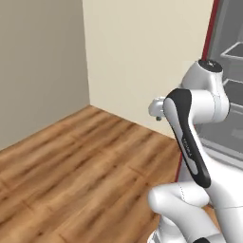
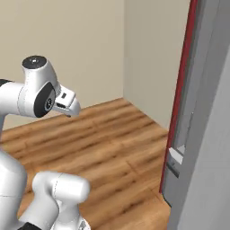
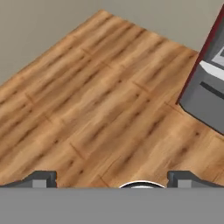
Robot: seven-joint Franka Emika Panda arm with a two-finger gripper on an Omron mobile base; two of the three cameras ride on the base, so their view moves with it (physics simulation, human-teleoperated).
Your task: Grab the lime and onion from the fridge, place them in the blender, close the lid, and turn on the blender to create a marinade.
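Note:
The fridge stands at the right, tall and grey with a dark red side, and its pale-edged shelves show in the left base view. The right base view has the fridge along its right edge. In the hand view the fridge has its lower corner at the right. My gripper is open, pointing down at bare wooden floor with nothing between its fingertips. It hangs in the air left of the fridge, well apart from it, as the gripper and gripper in the base views. The lime, onion, blender and lid are out of view.
A wooden plank floor spreads out to the left and ahead, giving free room. Two beige walls meet in a corner behind it, and the far wall runs up to the fridge's red side.

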